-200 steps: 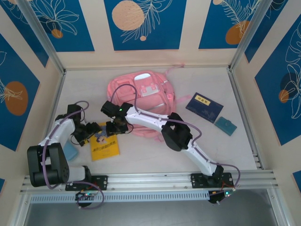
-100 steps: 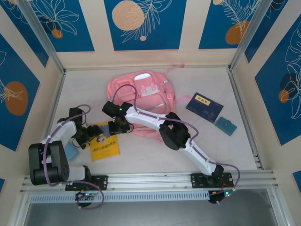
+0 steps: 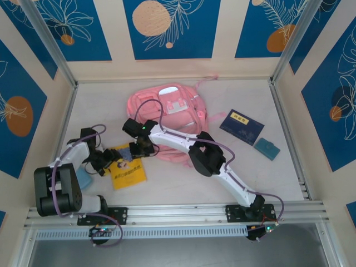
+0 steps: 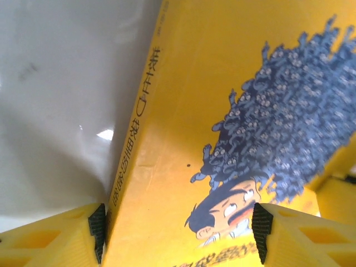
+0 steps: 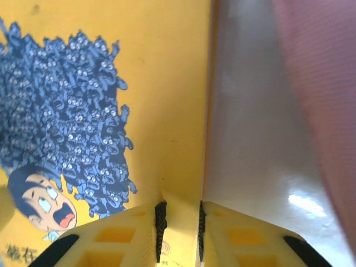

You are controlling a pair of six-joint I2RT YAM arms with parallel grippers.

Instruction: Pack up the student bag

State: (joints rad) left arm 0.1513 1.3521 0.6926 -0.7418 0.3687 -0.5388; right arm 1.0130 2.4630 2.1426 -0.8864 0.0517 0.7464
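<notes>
The student bag (image 3: 172, 114), a pink backpack, lies flat at the table's back centre. In front of it to the left lies a yellow book (image 3: 128, 171) with a cartoon cover (image 4: 222, 111). My right gripper (image 3: 142, 151) is at the book's far right corner and shut on its thin edge (image 5: 183, 167), the cover pinched between the pads. My left gripper (image 3: 104, 160) is at the book's left side. Its jaws stand wide around the book's corner (image 4: 178, 228), one pad (image 4: 97, 229) by the spine, the other over the cover. The bag's pink side (image 5: 325, 83) shows beside the right gripper.
A dark blue book (image 3: 241, 127) and a small teal case (image 3: 267, 148) lie right of the bag. A pale blue object (image 3: 83, 178) sits by the left arm's base. Patterned walls and metal posts ring the table (image 3: 183, 183).
The right jaws have closed onto the book's edge, and the left jaws have narrowed around it. The book has turned a little, its near end swinging right.
</notes>
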